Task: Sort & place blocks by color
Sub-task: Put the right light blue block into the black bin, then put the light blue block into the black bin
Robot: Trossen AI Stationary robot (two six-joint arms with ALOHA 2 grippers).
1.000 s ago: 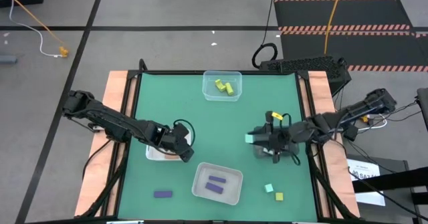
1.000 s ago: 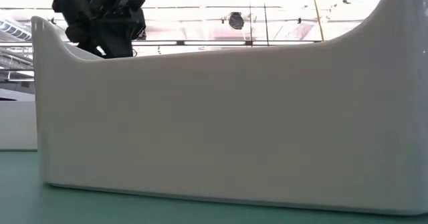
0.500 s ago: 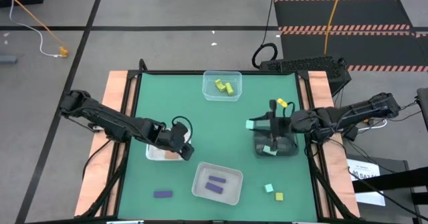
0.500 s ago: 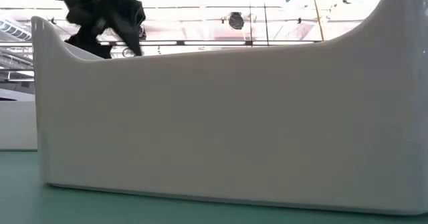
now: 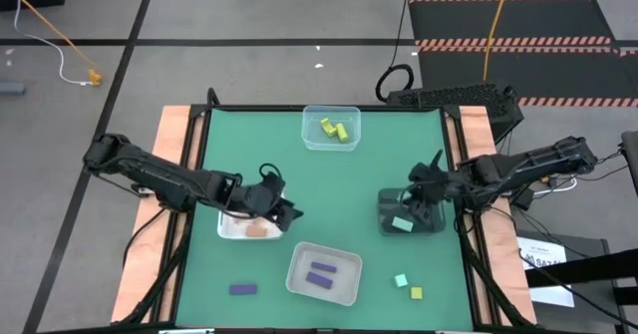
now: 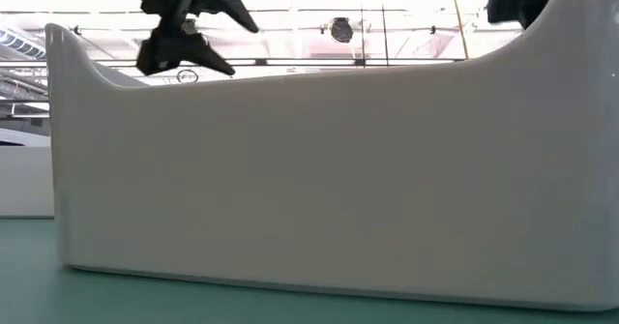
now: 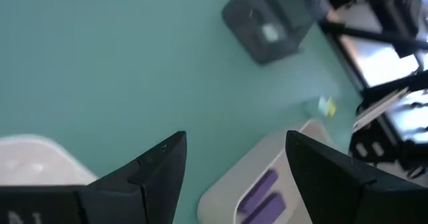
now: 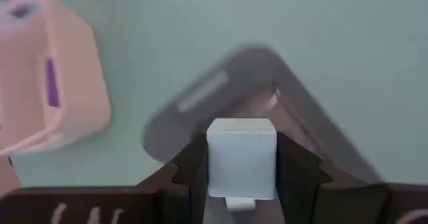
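- The right tool (image 5: 427, 186) hangs over the dark container (image 5: 410, 217) on the right side of the green surface (image 5: 329, 184); its own camera shows it pinching a mint-teal block (image 8: 241, 158) between its two fingers.
- Another mint-teal block (image 5: 402, 224) lies inside that dark container.
- The left tool (image 5: 282, 210) sits at the inner edge of the white tray (image 5: 249, 230) on the left, fingers spread apart and holding nothing; a salmon-orange block (image 5: 262, 230) lies in that tray just beside it.
- Two yellow blocks (image 5: 334, 130) rest in the clear container (image 5: 331, 127) at the far edge of the surface.
- Two purple bars (image 5: 321, 274) lie in the pale tray (image 5: 324, 274) near the front edge.
- One purple bar (image 5: 242, 289) lies loose on the surface, left of that tray.
- A mint-teal cube (image 5: 401, 280) and a yellow cube (image 5: 416, 293) sit close together on the surface near the front right corner.
- From table height, the pale tray's wall fills nearly everything.
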